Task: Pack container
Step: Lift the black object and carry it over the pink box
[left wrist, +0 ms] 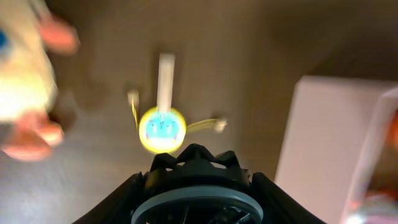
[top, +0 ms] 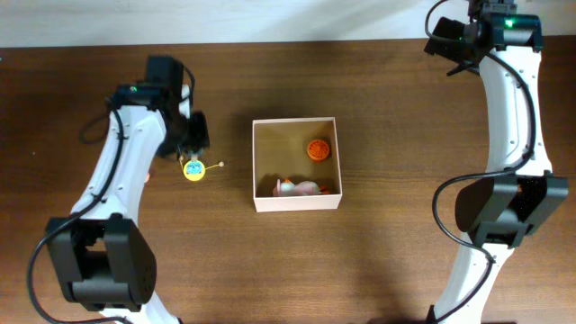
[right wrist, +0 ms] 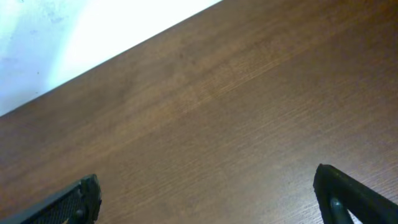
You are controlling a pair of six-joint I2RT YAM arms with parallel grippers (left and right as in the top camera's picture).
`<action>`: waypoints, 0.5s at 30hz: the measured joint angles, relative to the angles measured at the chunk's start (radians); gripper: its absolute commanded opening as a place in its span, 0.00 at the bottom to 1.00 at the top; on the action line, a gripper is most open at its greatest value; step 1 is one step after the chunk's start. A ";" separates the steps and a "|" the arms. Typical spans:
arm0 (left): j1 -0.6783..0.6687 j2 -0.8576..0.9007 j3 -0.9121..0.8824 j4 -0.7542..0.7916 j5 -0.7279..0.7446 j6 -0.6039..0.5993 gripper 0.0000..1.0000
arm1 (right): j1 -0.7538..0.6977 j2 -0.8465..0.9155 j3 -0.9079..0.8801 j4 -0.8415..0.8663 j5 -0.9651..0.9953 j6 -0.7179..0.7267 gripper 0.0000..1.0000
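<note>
- White box [top: 297,202] at the middle of the worktop [top: 387,99], orange toy [top: 317,149] inside.
- Yellow toy [top: 193,169] lies left of it, just by the left tool [top: 195,151]; how far that is open I cannot tell.
- Right tool [right wrist: 211,199] wide open, empty, far off.

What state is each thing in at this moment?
container: open-topped, upright, two toys inside.
orange round toy: inside the container.
pink-and-white toy: inside the container.
yellow round toy: on the table, outside the container.
left end effector: over the yellow round toy, opening unclear.
right end effector: open, empty.
</note>
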 measured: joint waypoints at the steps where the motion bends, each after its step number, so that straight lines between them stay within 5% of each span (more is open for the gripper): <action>1: -0.001 0.000 0.031 0.000 0.000 -0.001 0.41 | 0.000 0.000 0.000 0.000 0.000 0.000 0.99; 15: -0.191 0.002 0.216 0.177 0.002 -0.092 0.37 | 0.000 0.000 0.000 0.000 0.000 0.000 0.99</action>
